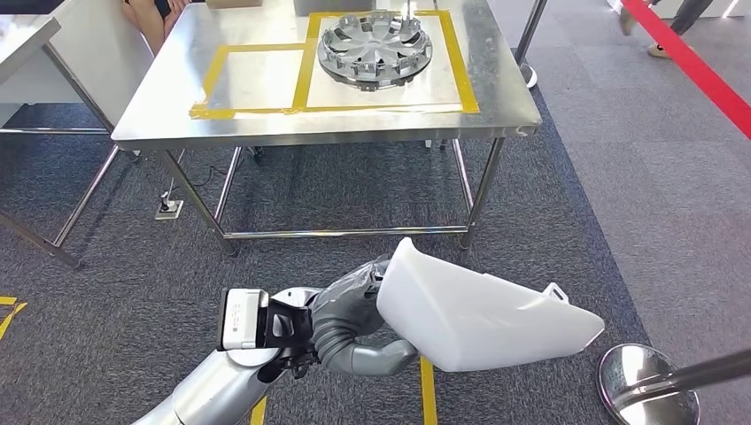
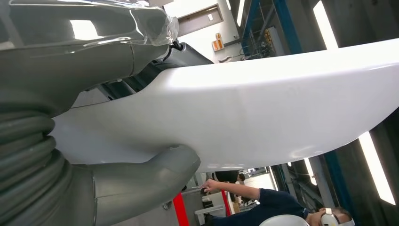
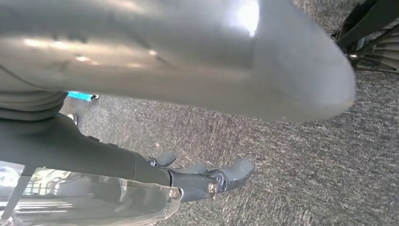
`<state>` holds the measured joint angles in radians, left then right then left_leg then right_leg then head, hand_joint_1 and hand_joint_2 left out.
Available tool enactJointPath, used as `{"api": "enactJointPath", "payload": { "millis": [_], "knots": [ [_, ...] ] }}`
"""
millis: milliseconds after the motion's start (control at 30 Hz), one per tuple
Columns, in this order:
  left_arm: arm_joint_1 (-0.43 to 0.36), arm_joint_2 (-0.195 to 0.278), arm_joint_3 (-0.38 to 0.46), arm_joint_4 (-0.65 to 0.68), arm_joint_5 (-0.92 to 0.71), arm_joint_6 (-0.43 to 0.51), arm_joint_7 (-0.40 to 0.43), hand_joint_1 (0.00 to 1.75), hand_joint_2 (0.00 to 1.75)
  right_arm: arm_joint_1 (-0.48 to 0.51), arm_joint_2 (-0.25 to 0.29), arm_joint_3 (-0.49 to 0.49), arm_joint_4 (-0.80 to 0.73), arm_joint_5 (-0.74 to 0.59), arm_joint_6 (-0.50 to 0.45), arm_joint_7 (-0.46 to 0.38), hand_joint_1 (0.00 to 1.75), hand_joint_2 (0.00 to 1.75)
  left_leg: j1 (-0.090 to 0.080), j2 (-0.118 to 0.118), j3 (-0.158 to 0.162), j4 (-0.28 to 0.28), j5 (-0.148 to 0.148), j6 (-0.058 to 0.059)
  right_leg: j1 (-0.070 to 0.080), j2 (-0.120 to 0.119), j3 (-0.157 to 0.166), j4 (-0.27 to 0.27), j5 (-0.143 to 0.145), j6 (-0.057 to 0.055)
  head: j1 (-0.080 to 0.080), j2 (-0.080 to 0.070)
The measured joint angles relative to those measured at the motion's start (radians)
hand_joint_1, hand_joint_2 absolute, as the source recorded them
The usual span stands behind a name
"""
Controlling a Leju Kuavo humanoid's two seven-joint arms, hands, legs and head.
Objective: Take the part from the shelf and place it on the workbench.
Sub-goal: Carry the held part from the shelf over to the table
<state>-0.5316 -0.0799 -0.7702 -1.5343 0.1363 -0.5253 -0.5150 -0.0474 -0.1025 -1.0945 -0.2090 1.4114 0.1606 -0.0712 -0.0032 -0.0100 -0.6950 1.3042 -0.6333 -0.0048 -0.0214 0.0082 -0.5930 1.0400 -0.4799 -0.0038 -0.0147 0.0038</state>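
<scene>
The white part (image 1: 483, 314) sits low in the head frame, right of centre, held in the left hand (image 1: 354, 323) with the thumb (image 2: 141, 181) under it and fingers above. The steel workbench (image 1: 266, 124) fills the upper half. The right hand (image 3: 197, 176) grips nothing, fingers loosely extended over carpet.

Glossy smooth white part (image 1: 483, 319), probably plastic; brushed shiny steel workbench (image 1: 248, 113) with yellow tape (image 1: 303, 80); rough grey carpet (image 1: 354, 195); metallic-looking hubcap (image 1: 375, 49).
</scene>
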Motion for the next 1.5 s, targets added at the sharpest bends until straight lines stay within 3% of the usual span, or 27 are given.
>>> {"api": "enactJointPath", "payload": {
  "millis": [33, 67, 133, 200, 333, 367, 433, 500, 567, 600, 667, 733, 800, 867, 900, 933, 1000, 1067, 1100, 1133, 1200, 1233, 1267, 1333, 1367, 1433, 1500],
  "knots": [
    [0.001, 0.003, 0.0, 0.0, 0.0, 0.001, 0.0, 1.75, 1.75, 0.001, 0.0, 0.0, 0.0, 0.001, 0.0, -0.001, 0.0, 0.0, 0.0, 0.0, -0.02, 0.003, -0.004, 0.0, 0.0, 0.0, 0.01, 0.0, -0.009, 0.0, 0.0, 0.0],
    [0.002, 0.006, 0.0, 0.0, 0.0, 0.003, 0.0, 1.75, 1.75, 0.001, 0.0, 0.001, 0.0, 0.003, 0.0, -0.001, 0.0, 0.0, 0.0, 0.0, -0.023, -0.025, 0.016, 0.001, 0.0, 0.001, 0.022, 0.0, -0.019, 0.001, 0.0, 0.0],
    [0.002, 0.01, 0.0, -0.002, 0.0, 0.008, 0.001, 1.75, 1.75, 0.001, 0.0, 0.003, 0.0, 0.008, 0.0, -0.004, 0.0, 0.0, -0.003, 0.001, 0.009, -0.15, 0.109, 0.012, 0.001, 0.002, 0.046, -0.002, -0.038, 0.004, 0.0, 0.0],
    [0.002, 0.012, 0.0, -0.003, 0.001, 0.012, 0.002, 1.75, 1.75, 0.0, 0.001, 0.005, 0.0, 0.012, 0.001, -0.006, 0.0, 0.0, -0.009, 0.001, 0.042, -0.244, 0.156, 0.024, 0.004, 0.005, 0.062, -0.005, -0.056, 0.013, 0.002, 0.0],
    [0.004, 0.012, 0.0, -0.005, 0.0, 0.015, 0.005, 1.75, 1.75, -0.003, 0.002, 0.006, 0.0, 0.014, 0.002, -0.009, 0.0, 0.0, -0.006, -0.001, 0.084, -0.282, 0.157, 0.047, 0.005, 0.004, 0.082, 0.02, -0.054, 0.037, 0.004, 0.0],
    [0.003, 0.012, 0.0, -0.006, 0.0, 0.016, 0.005, 1.75, 1.75, -0.004, 0.002, 0.006, 0.0, 0.014, 0.002, -0.009, 0.0, 0.0, -0.003, 0.001, 0.098, -0.285, 0.153, 0.052, 0.005, 0.003, 0.067, 0.054, -0.052, 0.04, 0.006, 0.0],
    [0.003, 0.011, -0.001, -0.006, 0.0, 0.017, 0.006, 1.75, 1.75, -0.006, 0.001, 0.006, 0.0, 0.013, 0.002, -0.009, 0.0, 0.0, 0.0, 0.004, 0.122, -0.289, 0.14, 0.058, 0.005, 0.002, -0.006, 0.169, -0.067, 0.046, 0.012, 0.0],
    [0.004, 0.01, -0.001, -0.005, 0.0, 0.017, 0.006, 1.75, 1.75, -0.003, -0.002, 0.006, 0.0, 0.013, 0.002, -0.01, 0.0, 0.0, 0.001, 0.002, 0.138, -0.29, 0.121, 0.06, 0.004, 0.001, -0.092, 0.265, -0.122, 0.054, 0.014, 0.0],
    [0.005, 0.011, -0.001, -0.005, 0.0, 0.017, 0.007, 1.75, 1.75, 0.001, -0.003, 0.006, 0.0, 0.013, 0.002, -0.01, 0.0, 0.0, 0.003, -0.001, 0.162, -0.29, 0.099, 0.057, 0.004, 0.001, -0.13, 0.256, -0.154, 0.058, 0.014, 0.0],
    [0.005, 0.011, -0.001, -0.004, 0.0, 0.017, 0.007, 1.75, 1.75, 0.002, -0.003, 0.006, 0.0, 0.013, 0.002, -0.01, 0.0, 0.0, 0.004, -0.002, 0.179, -0.29, 0.085, 0.054, 0.003, 0.0, -0.129, 0.209, -0.136, 0.059, 0.014, 0.0],
    [0.006, 0.011, -0.002, -0.003, 0.0, 0.017, 0.007, 1.75, 1.75, 0.004, -0.003, 0.006, 0.001, 0.013, 0.002, -0.01, 0.0, 0.0, 0.005, -0.002, 0.209, -0.288, 0.055, 0.044, 0.0, -0.008, -0.109, 0.084, -0.029, 0.058, 0.016, 0.0],
    [0.007, 0.012, -0.002, -0.002, 0.0, 0.017, 0.008, 1.75, 1.75, 0.005, -0.003, 0.006, 0.001, 0.013, 0.002, -0.01, 0.0, 0.0, 0.0, -0.002, 0.229, -0.292, 0.03, 0.032, 0.001, -0.015, -0.091, 0.021, 0.05, 0.046, 0.017, 0.0],
    [0.006, 0.01, -0.001, -0.003, 0.0, 0.018, 0.009, 1.75, 1.75, 0.003, -0.003, 0.006, 0.002, 0.012, 0.003, -0.011, 0.0, 0.0, -0.002, -0.002, 0.244, -0.288, 0.028, 0.02, 0.002, -0.012, -0.074, 0.017, 0.048, 0.026, 0.014, 0.0],
    [0.002, 0.009, -0.002, -0.004, 0.0, 0.019, 0.009, 1.75, 1.75, 0.001, -0.004, 0.006, 0.001, 0.012, 0.002, -0.011, 0.0, 0.0, -0.002, 0.001, 0.223, -0.23, 0.046, 0.011, -0.002, -0.008, -0.049, 0.012, 0.033, 0.012, 0.011, 0.0],
    [0.001, 0.009, -0.002, -0.004, 0.0, 0.02, 0.008, 1.75, 1.75, 0.0, -0.005, 0.006, 0.001, 0.012, 0.001, -0.011, 0.0, 0.0, -0.001, 0.002, 0.19, -0.179, 0.048, 0.007, -0.004, -0.007, -0.036, 0.01, 0.023, 0.007, 0.01, 0.0],
    [0.0, 0.009, -0.003, -0.002, 0.001, 0.02, 0.007, 1.75, 1.75, 0.0, -0.005, 0.006, 0.001, 0.011, 0.0, -0.01, 0.0, 0.0, 0.0, 0.004, 0.144, -0.119, 0.038, 0.003, -0.004, -0.006, -0.024, 0.008, 0.012, 0.003, 0.008, 0.0],
    [-0.002, 0.01, -0.004, 0.003, 0.001, 0.02, 0.005, 1.75, 1.75, 0.001, -0.006, 0.006, 0.001, 0.01, -0.001, -0.008, 0.0, 0.0, 0.001, 0.005, 0.051, -0.022, -0.017, -0.001, -0.003, -0.005, 0.0, 0.007, -0.011, 0.0, 0.006, 0.0],
    [-0.002, 0.01, -0.004, 0.008, 0.002, 0.02, 0.004, 1.75, 1.75, 0.003, -0.006, 0.006, 0.001, 0.008, -0.001, -0.006, 0.0, 0.0, -0.001, 0.005, -0.005, -0.013, -0.048, 0.001, 0.0, -0.002, 0.031, 0.007, -0.037, -0.001, 0.006, 0.0],
    [-0.002, 0.01, -0.005, 0.011, 0.002, 0.02, 0.003, 1.75, 1.75, 0.003, -0.006, 0.006, 0.001, 0.007, -0.002, -0.005, 0.0, 0.0, -0.002, 0.005, -0.012, -0.05, -0.03, 0.007, 0.002, -0.001, 0.049, 0.007, -0.051, -0.002, 0.005, 0.0],
    [-0.002, 0.01, -0.005, 0.012, 0.002, 0.02, 0.003, 1.75, 1.75, 0.003, -0.006, 0.006, 0.001, 0.007, -0.002, -0.005, 0.0, 0.0, -0.006, 0.005, -0.008, -0.108, 0.016, 0.017, 0.004, 0.0, 0.064, 0.005, -0.065, -0.002, 0.005, 0.0],
    [-0.002, 0.011, -0.004, 0.017, 0.003, 0.02, 0.001, 1.75, 1.75, 0.001, 0.0, 0.006, 0.003, 0.006, -0.002, -0.005, 0.0, 0.0, -0.019, -0.001, 0.006, -0.215, 0.142, 0.043, 0.006, 0.002, 0.091, 0.001, -0.089, 0.002, 0.01, 0.0],
    [-0.003, 0.011, -0.005, 0.019, 0.003, 0.02, 0.0, 1.75, 1.75, -0.001, 0.001, 0.006, 0.004, 0.005, -0.002, -0.005, 0.0, 0.0, -0.025, -0.004, 0.014, -0.248, 0.183, 0.052, 0.005, 0.004, 0.099, -0.007, -0.097, 0.007, 0.011, 0.0],
    [-0.005, 0.01, -0.005, 0.022, 0.005, 0.02, -0.003, 1.75, 1.75, -0.002, 0.003, 0.006, 0.004, 0.004, -0.002, -0.005, 0.0, 0.0, -0.029, -0.007, 0.021, -0.265, 0.201, 0.056, 0.004, 0.005, 0.11, -0.012, -0.097, 0.013, 0.012, 0.0],
    [-0.011, 0.007, -0.006, 0.023, 0.007, 0.02, -0.007, 1.75, 1.75, -0.002, 0.002, 0.006, 0.004, 0.004, -0.002, -0.005, 0.0, 0.0, -0.027, -0.007, 0.053, -0.292, 0.193, 0.06, 0.003, 0.005, 0.119, -0.008, -0.081, 0.026, 0.008, 0.0],
    [-0.014, 0.004, -0.006, 0.023, 0.008, 0.02, -0.008, 1.75, 1.75, -0.004, 0.003, 0.006, 0.005, 0.003, -0.002, -0.004, 0.0, 0.0, -0.023, -0.007, 0.071, -0.305, 0.19, 0.063, 0.004, 0.004, 0.107, 0.024, -0.064, 0.03, 0.008, 0.0],
    [-0.019, 0.001, -0.007, 0.024, 0.008, 0.02, -0.009, 1.75, 1.75, -0.007, 0.0, 0.006, 0.004, 0.003, -0.002, -0.005, 0.0, 0.0, -0.015, -0.005, 0.105, -0.321, 0.176, 0.068, 0.004, 0.003, 0.035, 0.137, -0.051, 0.037, 0.01, 0.0],
    [-0.022, 0.0, -0.01, 0.028, 0.009, 0.02, -0.01, 1.75, 1.75, -0.005, -0.005, 0.006, 0.004, 0.003, -0.002, -0.006, 0.0, 0.0, -0.011, -0.004, 0.132, -0.324, 0.153, 0.07, 0.004, 0.002, -0.054, 0.241, -0.102, 0.047, 0.011, 0.0]
  ]
}}
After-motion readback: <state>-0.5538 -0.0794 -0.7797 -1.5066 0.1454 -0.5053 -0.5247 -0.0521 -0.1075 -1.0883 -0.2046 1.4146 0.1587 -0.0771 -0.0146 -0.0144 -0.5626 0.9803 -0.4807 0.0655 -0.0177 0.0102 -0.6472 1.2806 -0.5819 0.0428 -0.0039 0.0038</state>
